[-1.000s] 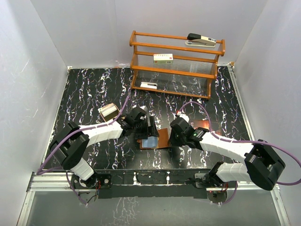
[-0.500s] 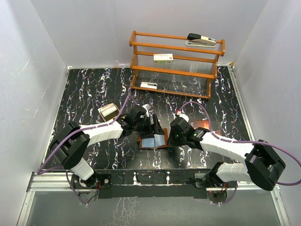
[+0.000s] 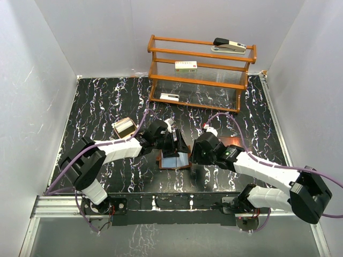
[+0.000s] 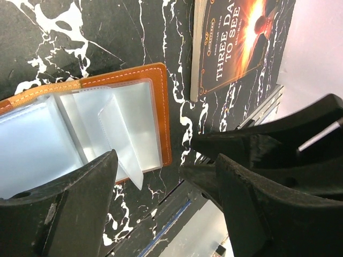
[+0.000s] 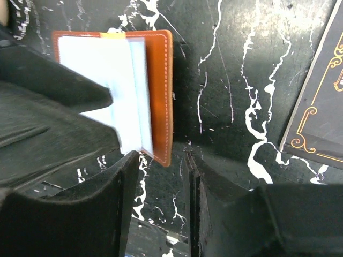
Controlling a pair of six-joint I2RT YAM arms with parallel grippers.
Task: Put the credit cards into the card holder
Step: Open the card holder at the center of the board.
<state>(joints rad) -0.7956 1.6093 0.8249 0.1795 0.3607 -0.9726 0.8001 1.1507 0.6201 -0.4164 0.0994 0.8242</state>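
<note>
The card holder lies open on the black marbled table, brown leather outside, bluish-clear pockets up. It fills the left of the left wrist view and sits at the upper left of the right wrist view. My left gripper hovers over its far side, open, with nothing between the fingers. My right gripper stands at its right edge, open, the holder's near corner just beyond the gap. No loose credit cards show; a thin yellow strip peeks at the pockets' top edge.
A dark booklet with pale lettering lies right of the holder, partly under my right arm. A small tan tray sits to the left. A wooden rack with a stapler and white boxes stands at the back.
My right gripper's jaws have gone from shut to open beside the holder. The holder's brown right flap, bare a second ago, now shows less. My left gripper shifted slightly right.
</note>
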